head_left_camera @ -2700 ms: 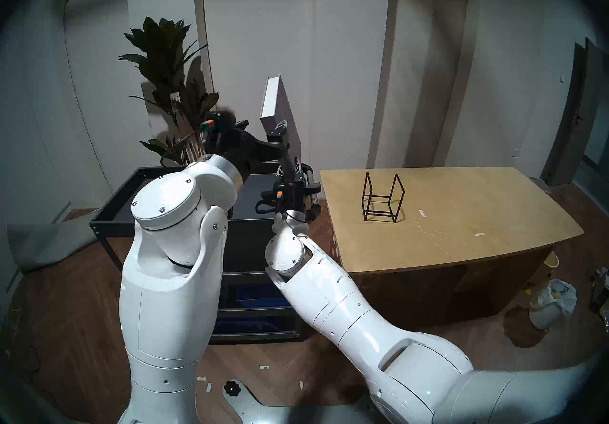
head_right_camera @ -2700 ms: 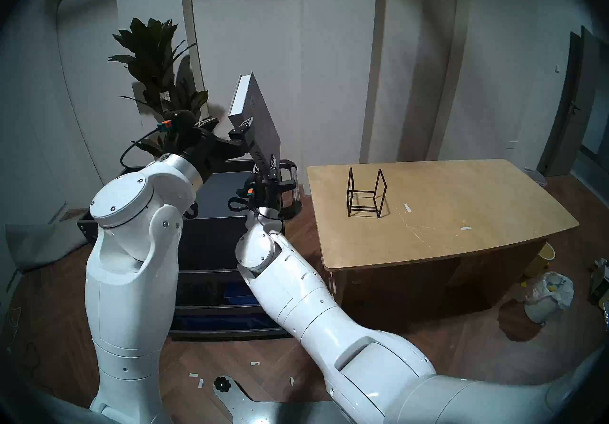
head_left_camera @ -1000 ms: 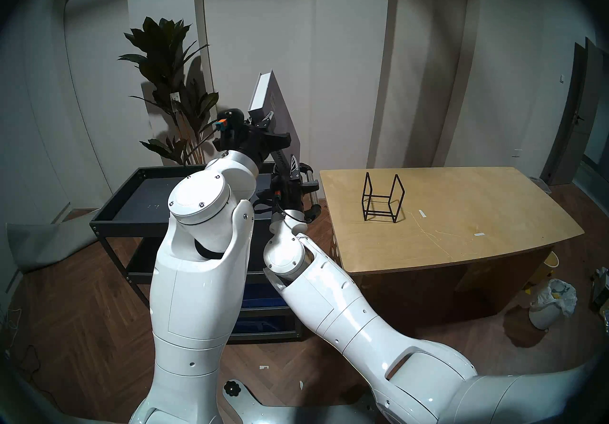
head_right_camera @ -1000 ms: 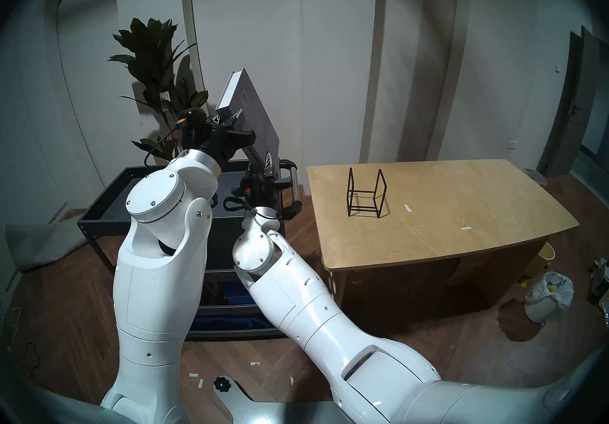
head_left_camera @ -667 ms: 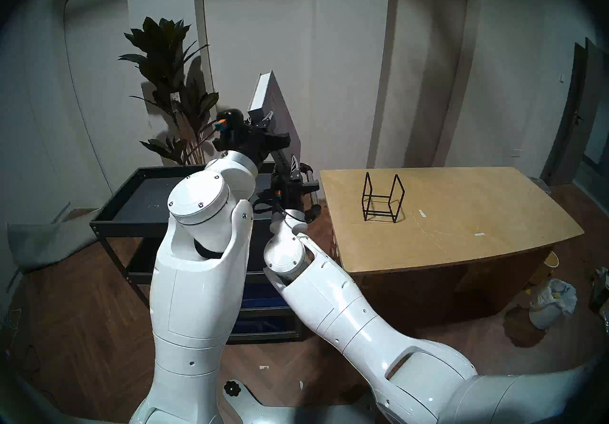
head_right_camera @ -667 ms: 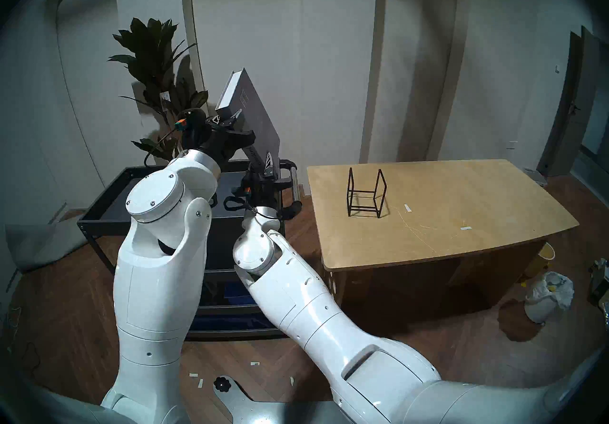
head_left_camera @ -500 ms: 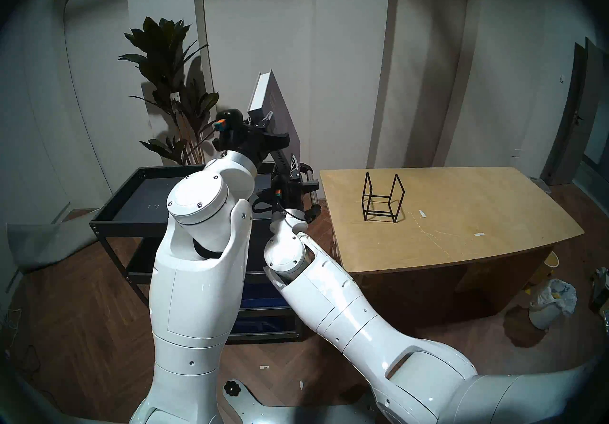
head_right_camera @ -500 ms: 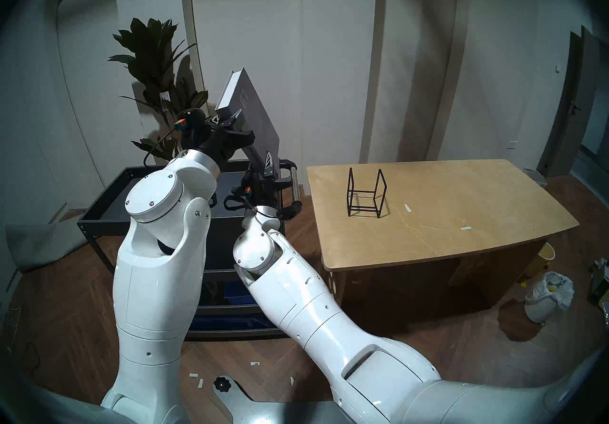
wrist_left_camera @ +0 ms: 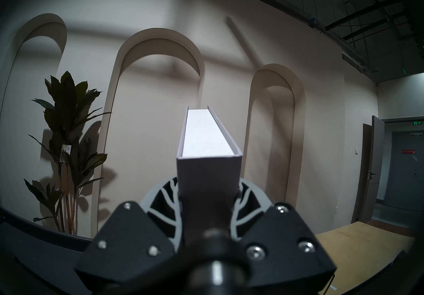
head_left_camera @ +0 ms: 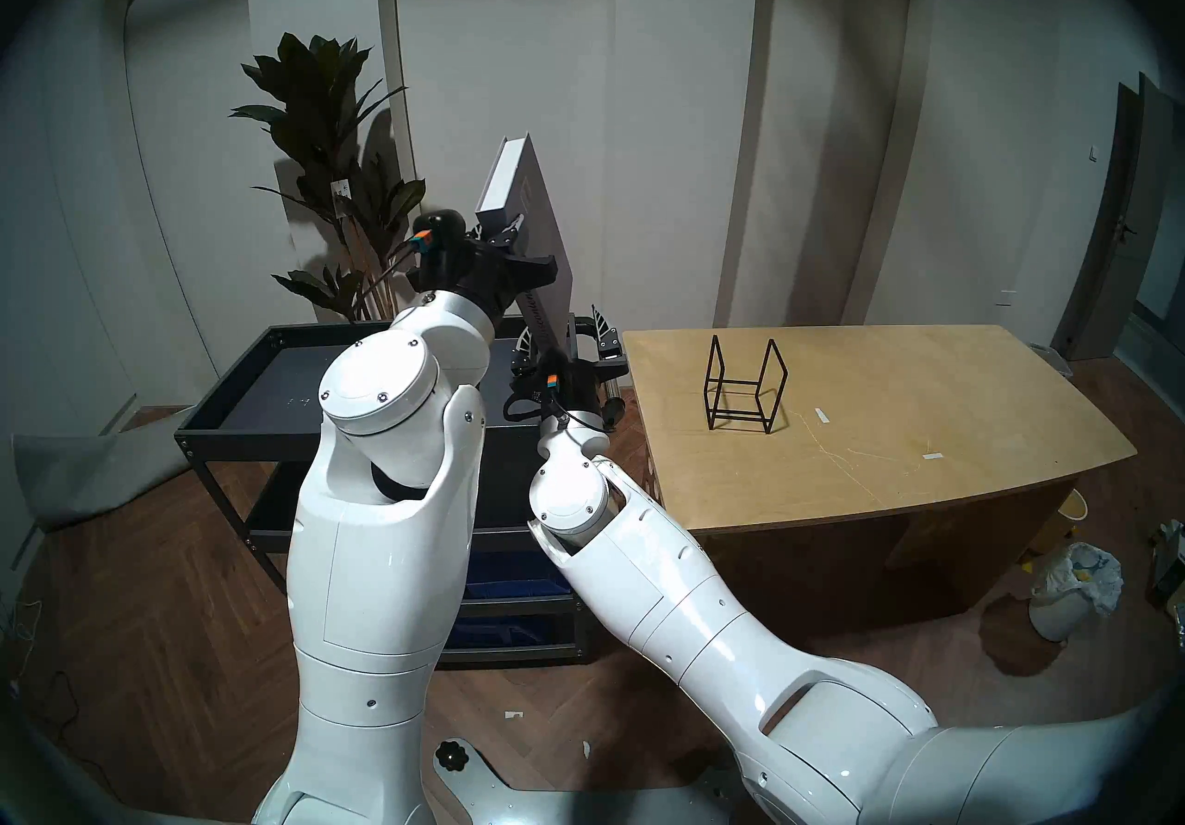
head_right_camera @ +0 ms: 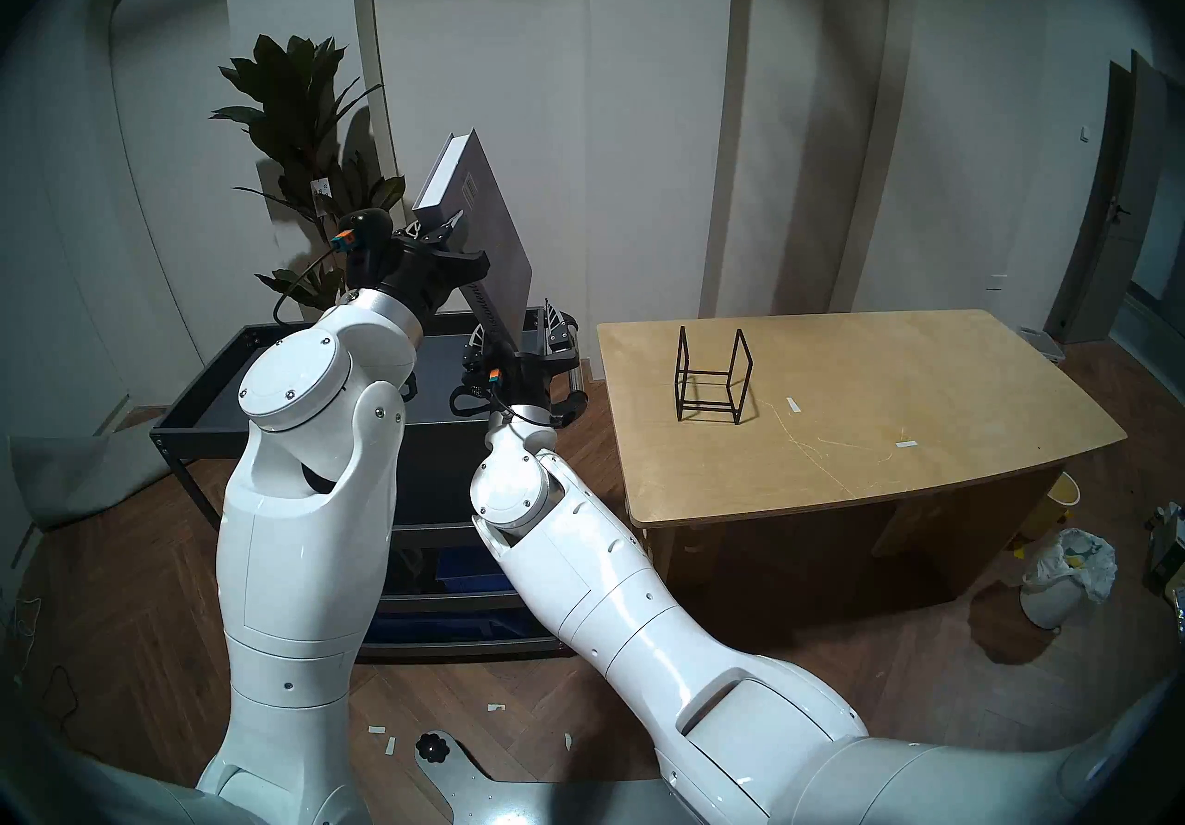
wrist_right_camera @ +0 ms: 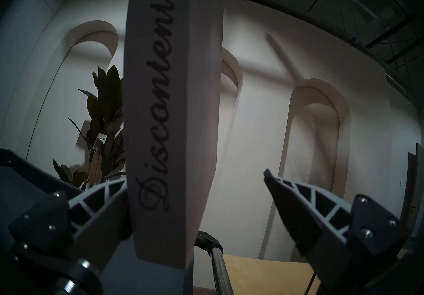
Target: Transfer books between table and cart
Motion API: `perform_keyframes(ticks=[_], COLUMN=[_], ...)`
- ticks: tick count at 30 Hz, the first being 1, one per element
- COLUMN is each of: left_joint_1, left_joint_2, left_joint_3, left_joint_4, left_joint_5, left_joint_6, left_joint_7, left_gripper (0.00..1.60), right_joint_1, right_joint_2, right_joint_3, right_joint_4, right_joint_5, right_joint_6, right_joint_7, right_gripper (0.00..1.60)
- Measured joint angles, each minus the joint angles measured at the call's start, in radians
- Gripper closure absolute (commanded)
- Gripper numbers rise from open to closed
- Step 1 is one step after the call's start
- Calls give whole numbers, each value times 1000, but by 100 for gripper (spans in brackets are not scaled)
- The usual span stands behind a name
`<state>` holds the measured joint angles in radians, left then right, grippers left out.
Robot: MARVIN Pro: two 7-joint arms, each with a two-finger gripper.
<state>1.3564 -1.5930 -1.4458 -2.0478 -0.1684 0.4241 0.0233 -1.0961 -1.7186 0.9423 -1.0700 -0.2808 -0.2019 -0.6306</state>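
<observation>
A pale grey book (head_left_camera: 535,208) with white page edges hangs tilted above the right end of the black cart (head_left_camera: 243,426). My left gripper (head_left_camera: 510,231) is shut on its upper end; the left wrist view shows the book (wrist_left_camera: 207,141) clamped between both fingers. My right gripper (head_left_camera: 564,335) stands open around the book's lower corner. In the right wrist view the spine (wrist_right_camera: 169,104) reads "Discontent"; the left finger (wrist_right_camera: 103,198) is against it and the right finger (wrist_right_camera: 296,198) is well apart. The plywood table (head_left_camera: 898,420) is to the right.
A black wire-frame rack (head_left_camera: 744,384) stands on the table's near-left part. The cart's push handle (head_left_camera: 612,404) sits between cart and table. Blue bins (head_left_camera: 513,590) fill the cart's lower shelves. A potted plant (head_left_camera: 327,163) is behind the cart, and a white bin (head_left_camera: 1067,596) is on the floor at right.
My right gripper has opened and let go of the book's lower end. The left gripper has closed on the book, now shifted a little left.
</observation>
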Motion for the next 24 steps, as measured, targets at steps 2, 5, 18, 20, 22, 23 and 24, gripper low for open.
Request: perform_keyframes(ticks=[2,5,18,20,22,23,24], left_joint_1=[-4,-14,-93,-100,-113,-116,-122], left_joint_2=[-1,-2,-14,-15,-17,-18,-20], left_joint_3=[0,-1,-33,-35,-39,-40,-41], left_joint_4=[4,14,97,99,104,105,107], left_joint_5=[3,8,25,25,25,25,25], left_joint_6=[-1,-2,-1,-1,-2,-2,-2], left_joint_7=[0,1,40,42,45,46,47], left_gripper=[160,160,160,160,160,160,160], right_joint_1=[-5,-23,-114,-120,-133,-137,-145], right_joint_2=[4,16,86,93,106,109,117], right_joint_3=[-1,-1,14,16,18,18,18], right_joint_4=[-8,-43,-217,-233,-268,-277,-296], right_joint_5=[4,16,81,84,90,92,96], right_joint_6=[1,10,63,64,70,72,75], right_joint_7=[7,25,102,106,116,119,126], right_gripper=[0,0,0,0,0,0,0])
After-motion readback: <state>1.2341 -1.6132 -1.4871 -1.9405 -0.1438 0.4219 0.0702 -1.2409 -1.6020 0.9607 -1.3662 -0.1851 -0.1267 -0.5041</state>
